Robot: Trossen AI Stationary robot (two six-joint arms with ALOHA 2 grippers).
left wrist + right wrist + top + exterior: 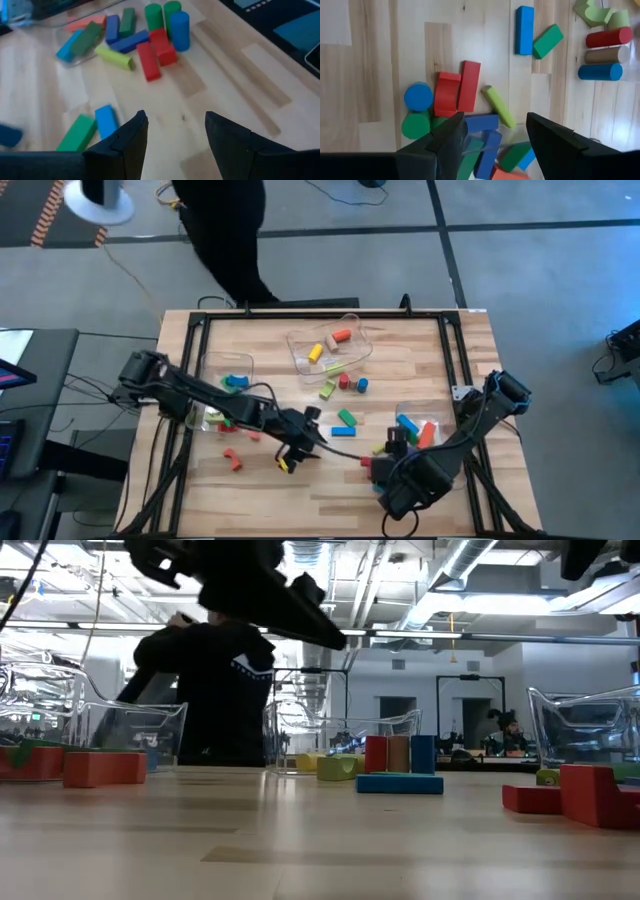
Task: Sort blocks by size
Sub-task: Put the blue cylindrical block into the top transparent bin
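The blocks (346, 384) lie scattered over the wooden desk (290, 490), some inside clear bins (330, 345). Mid-desk, a green bar (347, 418) lies slanted beside a blue bar (343, 431) running across the desk. The left gripper (300, 448) hovers near them, its fingers (127, 142) spread and holding nothing. The right gripper (385, 452) reaches over a cluster at the near right bin, fingers (445, 145) wide and empty. Its wrist view shows what the overhead one hides: a red bar (469, 86) and a yellow-green bar (499, 106) lying flat, and a blue cylinder (418, 96) standing on end. The low view shows red, tan and blue cylinders (398, 754) upright behind a flat blue bar (399, 783), and a person in dark clothes (215, 690) beyond the desk.
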